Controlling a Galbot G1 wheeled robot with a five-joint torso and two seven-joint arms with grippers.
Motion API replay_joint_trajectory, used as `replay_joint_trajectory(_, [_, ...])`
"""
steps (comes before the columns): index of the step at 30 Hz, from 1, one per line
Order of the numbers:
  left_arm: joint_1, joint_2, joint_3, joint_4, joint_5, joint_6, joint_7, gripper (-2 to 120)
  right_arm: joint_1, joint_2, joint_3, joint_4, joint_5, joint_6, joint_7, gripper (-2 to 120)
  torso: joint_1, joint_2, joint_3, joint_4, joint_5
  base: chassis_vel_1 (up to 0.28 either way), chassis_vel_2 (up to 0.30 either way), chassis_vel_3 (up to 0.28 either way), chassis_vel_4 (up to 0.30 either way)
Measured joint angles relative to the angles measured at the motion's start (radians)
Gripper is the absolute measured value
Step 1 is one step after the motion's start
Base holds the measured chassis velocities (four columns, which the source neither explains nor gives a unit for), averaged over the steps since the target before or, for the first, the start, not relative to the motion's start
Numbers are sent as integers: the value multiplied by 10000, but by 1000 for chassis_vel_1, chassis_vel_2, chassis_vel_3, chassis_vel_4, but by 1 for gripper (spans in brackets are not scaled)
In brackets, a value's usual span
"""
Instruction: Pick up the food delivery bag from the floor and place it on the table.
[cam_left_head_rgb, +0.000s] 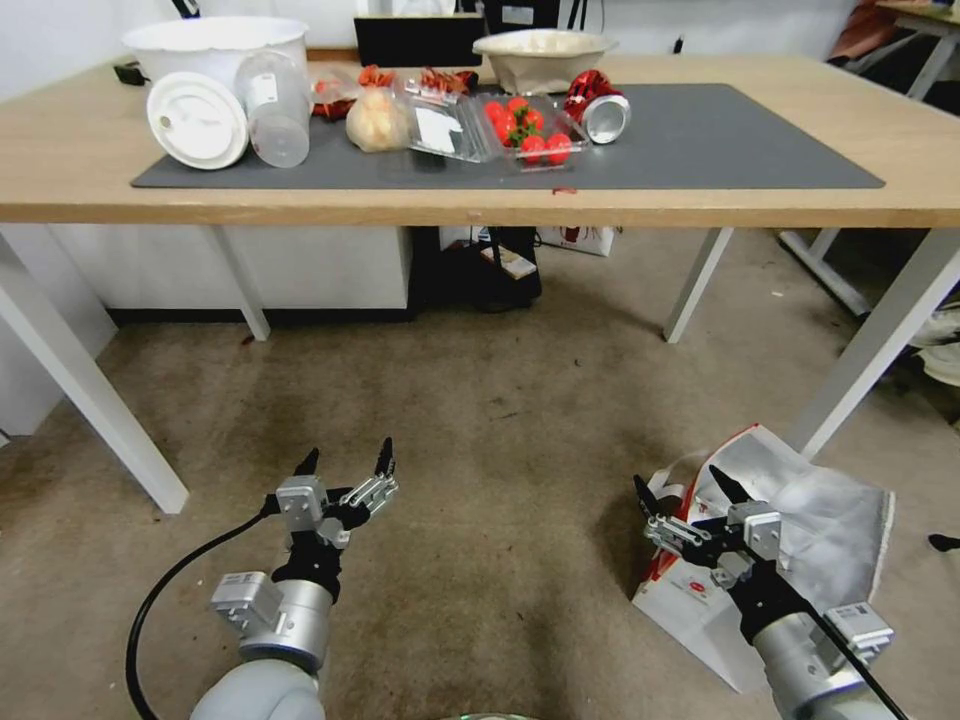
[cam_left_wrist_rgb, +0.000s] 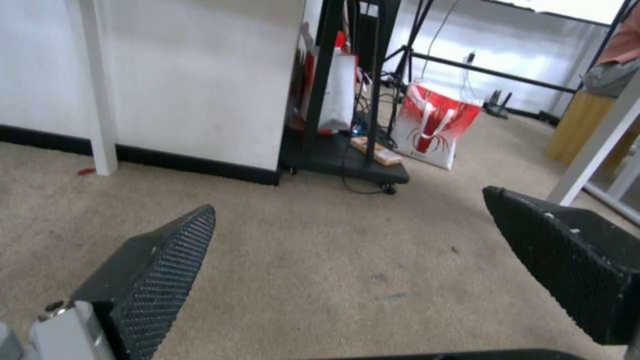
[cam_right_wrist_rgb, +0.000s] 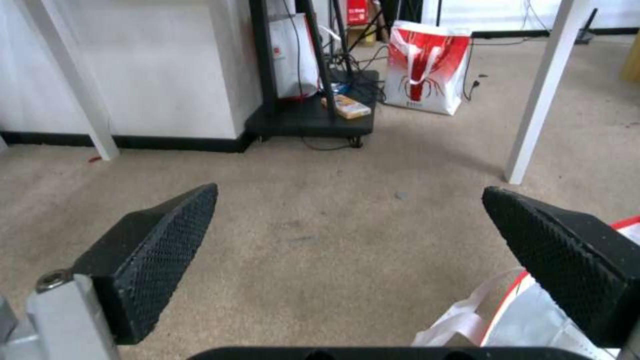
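The food delivery bag (cam_left_head_rgb: 800, 540) stands on the floor (cam_left_head_rgb: 500, 440), on the robot's right, close to a white leg of the table (cam_left_head_rgb: 60, 170) and with its mouth gaping upward. The right gripper (cam_left_head_rgb: 690, 495) hangs over the bag's near left edge, fingers spread wide and holding nothing. The left gripper (cam_left_head_rgb: 345, 465) is well apart from it over bare carpet, equally wide and empty.

To take the bag well, I'd say the right gripper should come down on a white handle or the firm top rim, not the loose foil lining (that looks apt to crumple or tear), and close squarely so the bag lifts upright.

From the right wrist, the bag's handle loop and red-edged rim (cam_right_wrist_rgb: 527, 310) show just beside one finger (cam_right_wrist_rgb: 567, 260), detail the head view also shows by the gripper. The head view alone gives the tabletop: the grey mat (cam_left_head_rgb: 700, 140) is crowded to the left, bare to the right.
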Motion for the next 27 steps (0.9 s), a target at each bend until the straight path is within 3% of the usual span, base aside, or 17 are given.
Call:
replay_joint_trajectory(16, [-48,7,16,86,-82,-5,29,100,56,-17,13,-44,25,-18,5,100,-29,-92,2,0,-1,0,0,0,0])
replay_joint_trajectory(22, [-73,24,33,193,-85,-317,25,100,37,-63,78,37,74,-20,137,100,-27,-70,2,0,1,0,0,0,0])
replay_joint_trajectory(27, [-66,118,-32,157,-74,-394,292,100,430,-973,1899,899,1556,-1342,1587,100,-23,-45,1,0,-1,0,0,0,0])
